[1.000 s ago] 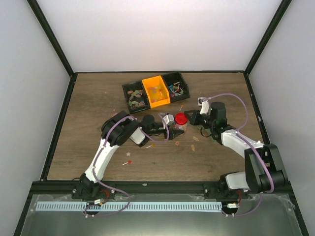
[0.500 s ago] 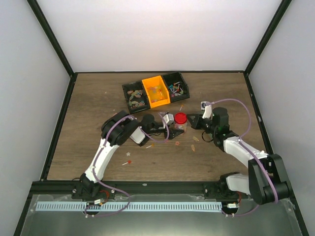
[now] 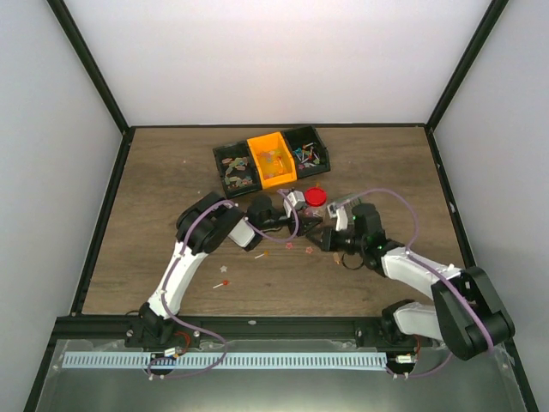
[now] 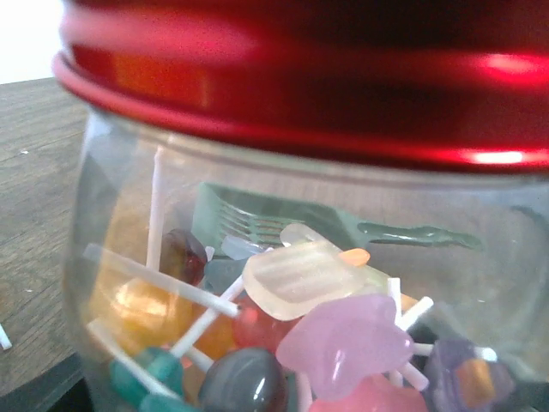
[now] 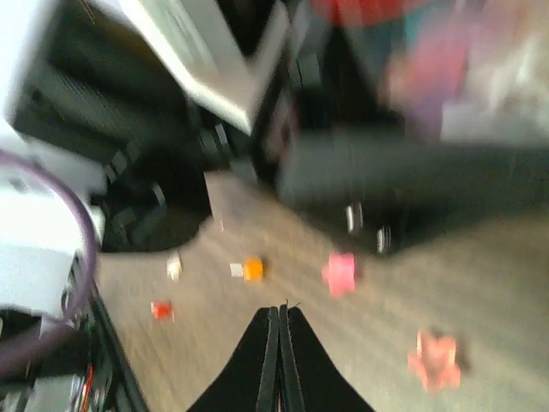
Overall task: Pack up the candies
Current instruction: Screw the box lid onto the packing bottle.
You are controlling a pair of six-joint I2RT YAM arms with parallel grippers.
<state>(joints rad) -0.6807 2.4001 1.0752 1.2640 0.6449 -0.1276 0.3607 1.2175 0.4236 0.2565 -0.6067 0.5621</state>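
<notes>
Near the middle of the desk (image 3: 171, 172), my left gripper (image 3: 304, 215) has its jaws grasping the lidded jar (image 4: 111, 197), with candies (image 4: 300, 279) piled inside. Loose candies (image 5: 339, 273) lie by my right gripper (image 5: 280, 316), whose jaws are clenched and empty. Light, hard and skittery, I judge, so I'd pinch each across its body, not its thin stick.

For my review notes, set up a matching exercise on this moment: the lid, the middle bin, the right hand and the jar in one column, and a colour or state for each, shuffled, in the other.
Things:
A. lid
B. middle bin
C. right hand
D. jar

Colour or state:
1. orange
2. shut, holding nothing
3. red
4. clear, with candies inside

Pairs: A-3, B-1, C-2, D-4
</notes>
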